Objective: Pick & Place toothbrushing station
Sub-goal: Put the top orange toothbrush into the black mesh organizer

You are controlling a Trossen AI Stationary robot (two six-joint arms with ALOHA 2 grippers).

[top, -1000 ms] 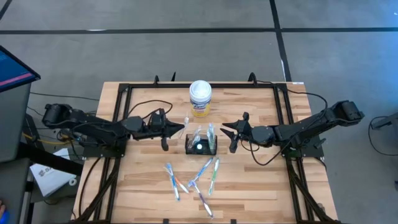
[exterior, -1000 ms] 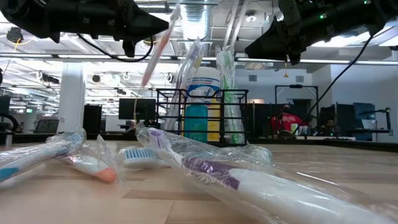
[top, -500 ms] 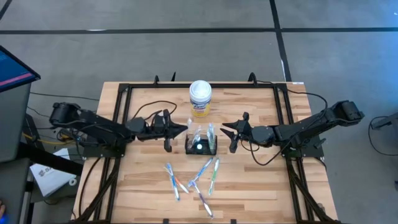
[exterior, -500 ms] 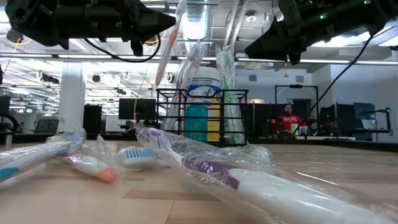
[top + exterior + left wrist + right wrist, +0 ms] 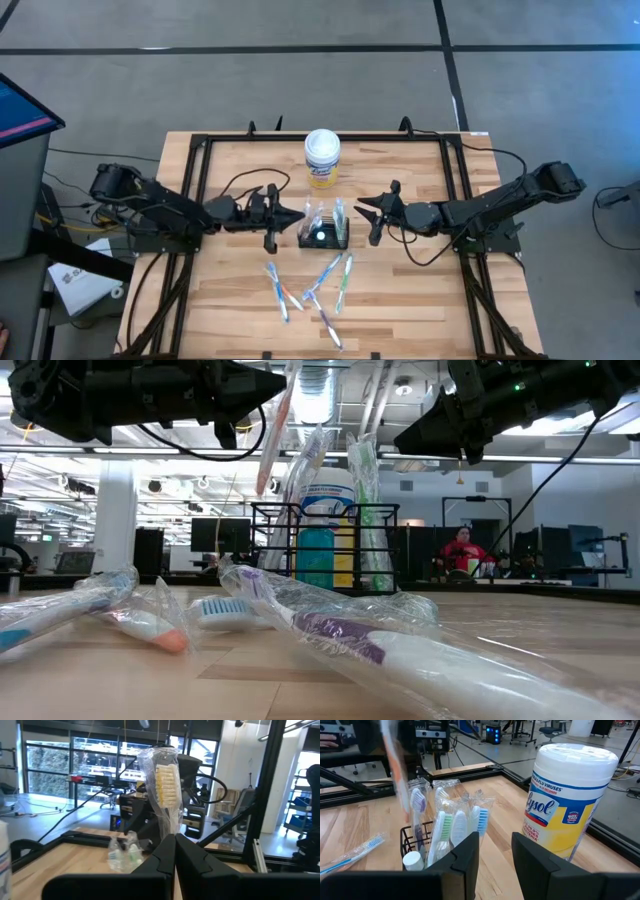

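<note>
Two tools flank the holder (image 5: 323, 236): left (image 5: 297, 214) clamps a toothbrush (image 5: 167, 795), right (image 5: 366, 214) gapes.

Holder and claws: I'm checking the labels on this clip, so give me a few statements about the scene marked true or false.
1. The left claw is shut on a wrapped toothbrush. True.
2. The holder is empty. False: several wrapped brushes stand in it.
3. The right claw holds a toothbrush. False: it is open, holding nothing.
4. The canister stands behind the holder. True.
5. Loose toothbrushes lie on the table. True.
</note>
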